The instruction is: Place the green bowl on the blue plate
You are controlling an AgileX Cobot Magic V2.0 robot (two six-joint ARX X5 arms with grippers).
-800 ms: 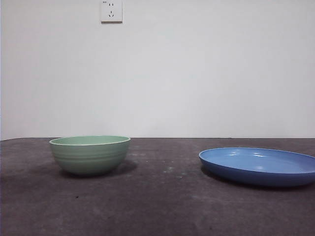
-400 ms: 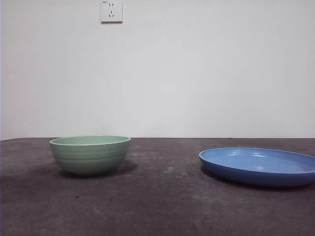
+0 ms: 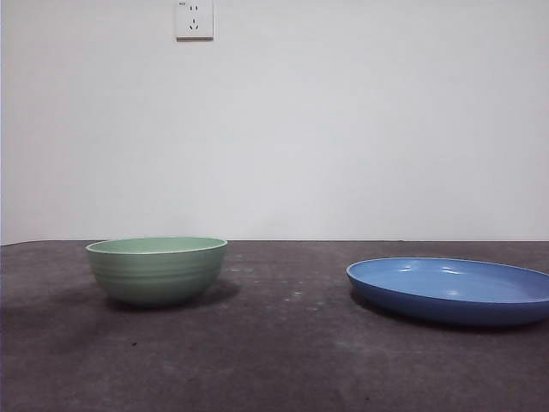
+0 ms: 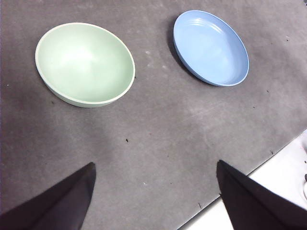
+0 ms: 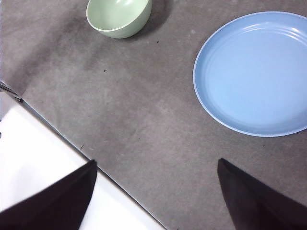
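Both grippers' fingers (image 4: 62,201) (image 5: 57,201) are plain matte black, tapering wedges.

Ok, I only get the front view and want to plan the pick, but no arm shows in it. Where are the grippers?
Observer: Both hang high above the mat. The left gripper is open and empty, the green bowl ahead of it.
Operator: And the right one?
Observer: The right gripper is open too, over the mat's edge, nearer the blue plate.
Operator: Anything inside the bowl? I only see its side.
Observer: It is empty, seen from above.
Operator: And the plate?
Observer: Bare as well, and a stretch of mat separates it from the bowl.
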